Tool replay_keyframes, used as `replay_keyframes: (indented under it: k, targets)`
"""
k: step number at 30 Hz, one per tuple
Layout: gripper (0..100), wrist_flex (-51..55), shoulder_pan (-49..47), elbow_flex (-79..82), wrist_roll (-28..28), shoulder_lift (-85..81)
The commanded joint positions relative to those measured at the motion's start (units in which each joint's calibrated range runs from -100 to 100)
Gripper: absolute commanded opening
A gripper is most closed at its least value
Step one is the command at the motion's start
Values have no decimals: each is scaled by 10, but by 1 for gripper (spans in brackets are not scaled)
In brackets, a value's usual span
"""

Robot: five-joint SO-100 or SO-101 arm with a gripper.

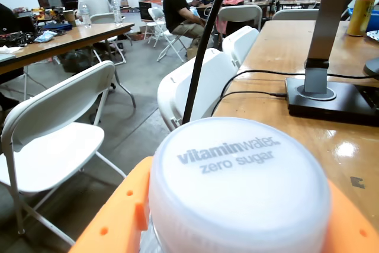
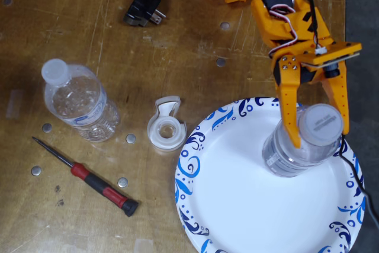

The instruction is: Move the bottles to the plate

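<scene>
A clear bottle (image 2: 296, 158) with a white cap (image 2: 321, 124) stands upright on the right part of the white plate with blue swirls (image 2: 190, 170). My orange gripper (image 2: 318, 137) comes down from the top of the fixed view, with one finger on each side of the bottle's neck, closed on it. In the wrist view the cap (image 1: 237, 188), printed "vitaminwater zero sugar", fills the bottom between the orange fingers (image 1: 118, 217). A second, ribbed bottle with a blue-white label (image 2: 77, 102) stands on the table at the left, well apart from the plate.
A white tape dispenser (image 2: 166, 124) sits just left of the plate. A red-and-black screwdriver (image 2: 89, 179) lies at the lower left, and a black plug adapter (image 2: 142, 7) at the top. In the wrist view a lamp base (image 1: 323, 96) stands on the table.
</scene>
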Motion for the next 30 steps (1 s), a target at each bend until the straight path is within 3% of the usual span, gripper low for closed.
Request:
replay_keyframes:
  k: [1,15,23,26,30]
  targets:
    - [33,-8,-1,-12,2,-25]
    - [33,3,-12,-20,-3,-58]
    - [33,122,-30,-23,1,-206]
    - [33,126,22,-17,1,-269]
    - [33,131,179,33,2,-346]
